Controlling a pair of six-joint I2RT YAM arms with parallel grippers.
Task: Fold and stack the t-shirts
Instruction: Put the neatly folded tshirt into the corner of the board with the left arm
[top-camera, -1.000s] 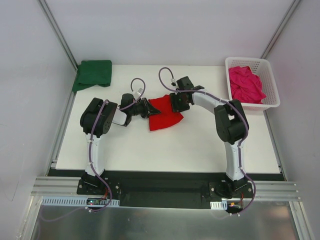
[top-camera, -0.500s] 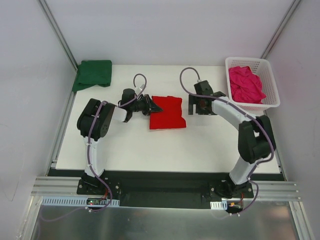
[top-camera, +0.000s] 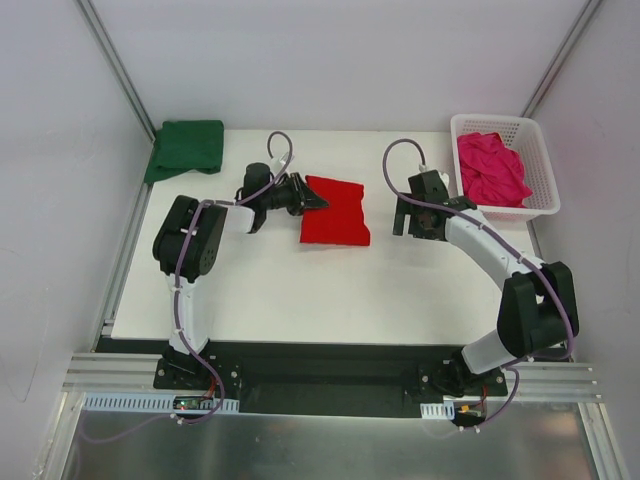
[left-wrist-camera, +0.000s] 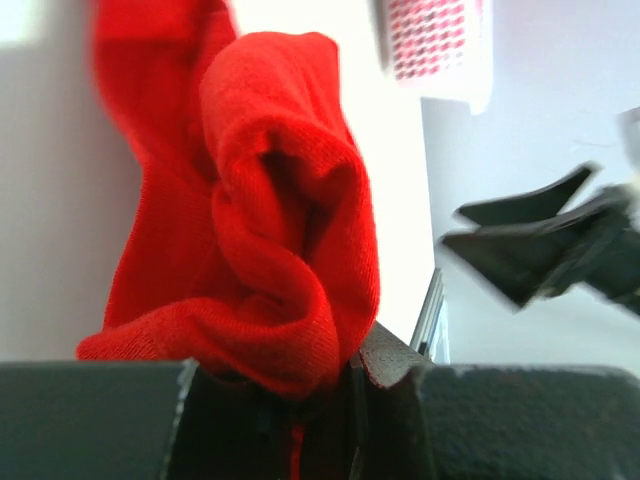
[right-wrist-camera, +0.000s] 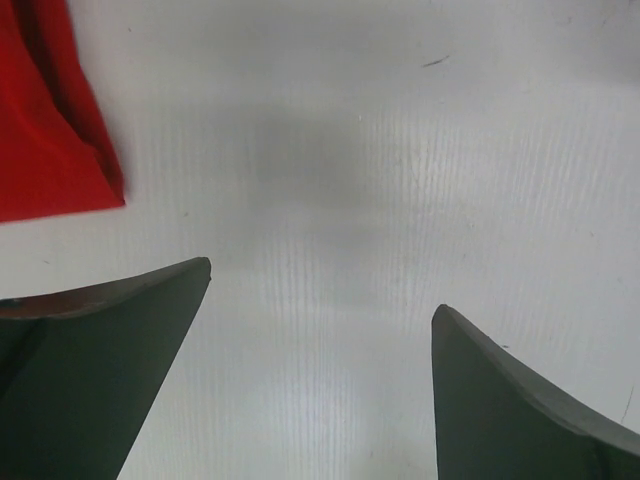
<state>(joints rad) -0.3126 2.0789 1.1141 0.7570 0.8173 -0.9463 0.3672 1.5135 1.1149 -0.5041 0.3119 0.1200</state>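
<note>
**Current step.** Mid-counter (top-camera: 300, 300), the red shirt (top-camera: 335, 212) lies as a compact, roughly rectangular packet. The left gripper (top-camera: 312, 200) is clenched on the packet's left edge, and the left wrist view shows bunched red cloth pinched between its fingers. The right gripper (right-wrist-camera: 320, 290) is released, with its jaws wide apart. It hovers over the counter near the packet's right side and touches nothing. The folding of this shirt appears to be essentially done, so the step in hand is probably its transfer to the stack.

**Farther back.** The green shirt (top-camera: 187, 148) lies folded at the far-left corner, partly overhanging the counter edge, and probably serves as the stack base. At the far right, the pink shirt (top-camera: 490, 168) sits crumpled in the basket (top-camera: 500, 122), not yet folded.

**Next move.**
1. Carry the red packet up and left onto the green shirt.
2. Hold the packet flat, since a one-edge grip may let the layers unfold.
3. Align the edges before letting go.
4. The right arm is free to reach for the pink shirt.
</note>
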